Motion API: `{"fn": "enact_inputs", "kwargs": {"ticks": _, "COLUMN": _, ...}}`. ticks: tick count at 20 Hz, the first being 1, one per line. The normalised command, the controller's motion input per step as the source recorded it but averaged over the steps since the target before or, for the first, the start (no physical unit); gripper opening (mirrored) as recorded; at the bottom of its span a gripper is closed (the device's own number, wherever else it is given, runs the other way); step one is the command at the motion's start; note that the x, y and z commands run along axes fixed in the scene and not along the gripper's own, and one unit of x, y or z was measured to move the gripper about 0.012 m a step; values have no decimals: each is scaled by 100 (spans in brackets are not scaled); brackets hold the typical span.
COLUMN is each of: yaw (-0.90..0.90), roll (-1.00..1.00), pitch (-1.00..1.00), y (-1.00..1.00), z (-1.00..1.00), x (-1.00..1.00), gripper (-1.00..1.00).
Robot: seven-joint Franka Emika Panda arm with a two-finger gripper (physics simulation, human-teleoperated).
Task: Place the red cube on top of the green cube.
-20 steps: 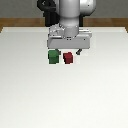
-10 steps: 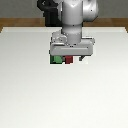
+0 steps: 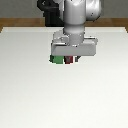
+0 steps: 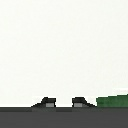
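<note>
Currently the gripper [image 3: 70, 59] sits low over the red cube [image 3: 69, 60]; the green cube [image 3: 58, 60] lies just beside it; jaw state indeterminable.

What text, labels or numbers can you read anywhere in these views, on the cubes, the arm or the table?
None: no readable text in either view.
Red cube: plain faces, mostly hidden under the gripper.
Green cube: plain, no marking.
Arm and table: no label, brand or number visible.
Wrist view: only the fingers, a green edge and bare table, no writing.
</note>
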Motion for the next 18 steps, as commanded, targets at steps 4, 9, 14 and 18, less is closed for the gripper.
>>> {"fn": "enact_inputs", "kwargs": {"ticks": 4, "yaw": 0, "roll": 0, "pitch": 0, "y": 0, "z": 0, "x": 0, "gripper": -100}}
{"fn": "enact_inputs", "kwargs": {"ticks": 9, "yaw": 0, "roll": 0, "pitch": 0, "y": 0, "z": 20, "x": 0, "gripper": -100}}
{"fn": "enact_inputs", "kwargs": {"ticks": 14, "yaw": 0, "roll": 0, "pitch": 0, "y": 0, "z": 80, "x": 0, "gripper": -100}}
{"fn": "enact_inputs", "kwargs": {"ticks": 18, "yaw": 0, "roll": 0, "pitch": 0, "y": 0, "z": 75, "x": -12, "gripper": -100}}
